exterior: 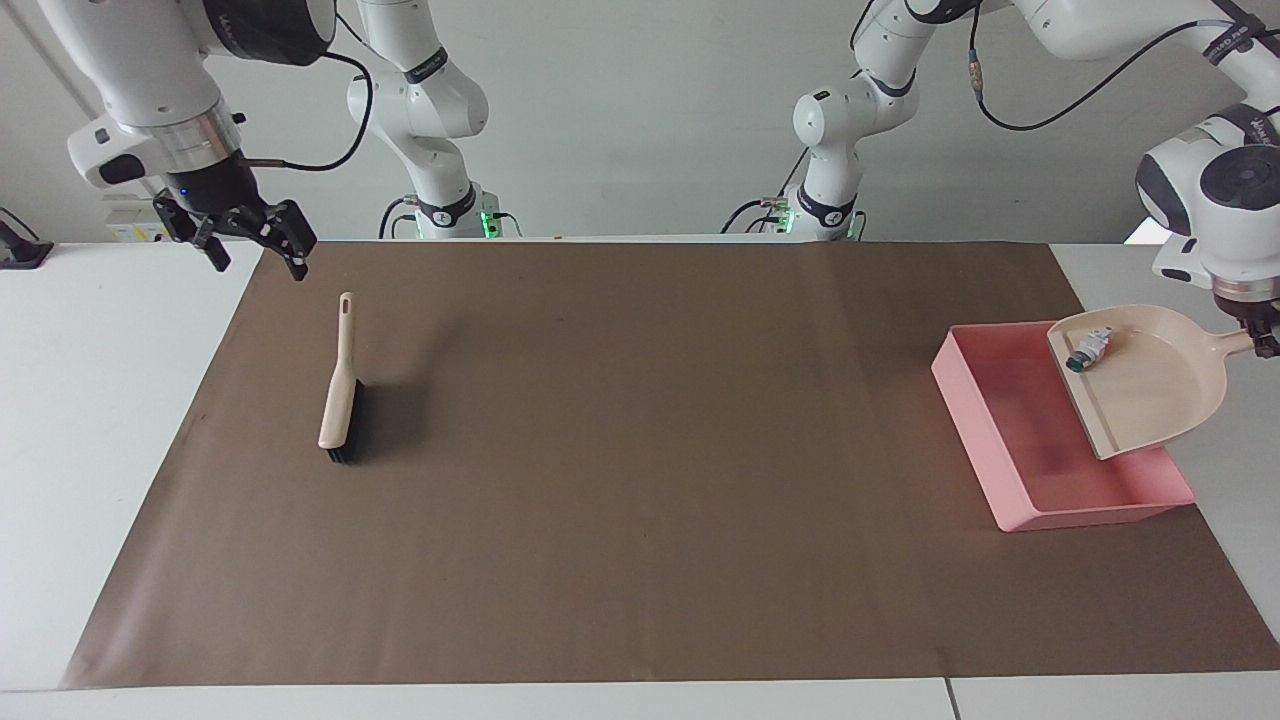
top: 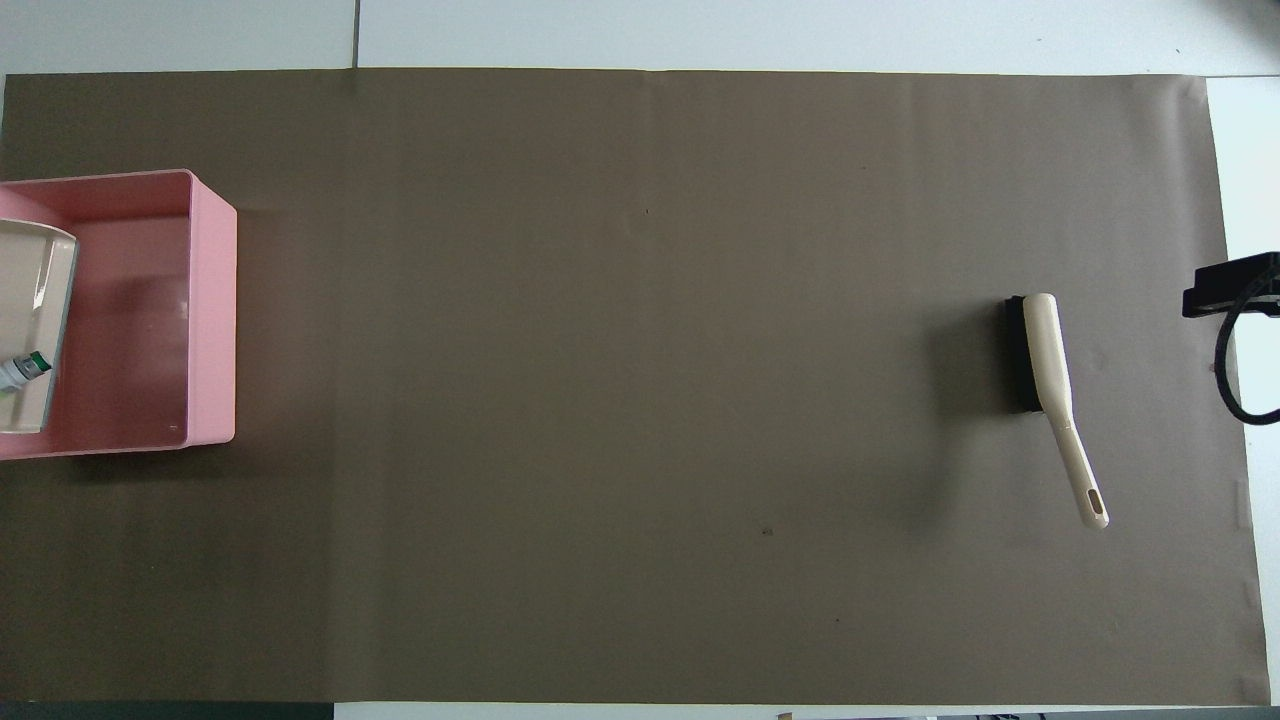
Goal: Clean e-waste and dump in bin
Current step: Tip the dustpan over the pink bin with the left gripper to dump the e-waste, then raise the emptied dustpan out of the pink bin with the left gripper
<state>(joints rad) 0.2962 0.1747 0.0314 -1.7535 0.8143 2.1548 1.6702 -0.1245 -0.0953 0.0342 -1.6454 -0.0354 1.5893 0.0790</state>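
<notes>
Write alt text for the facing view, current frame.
The left claw holds a beige dustpan tilted over the pink bin, the white cylinder at its lip. The right claw hangs open above the brush lying on the brown mat.

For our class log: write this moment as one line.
left gripper: holds dustpan over bin | white part in pan | right gripper: open, raised | brush on mat

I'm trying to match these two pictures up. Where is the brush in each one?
Facing view: the brush lies on the brown mat at the picture's left, handle pointing up.
Overhead view: the brush lies at the right, handle pointing down.
Shared landmark: the pink bin, at the mat's other end.
</notes>
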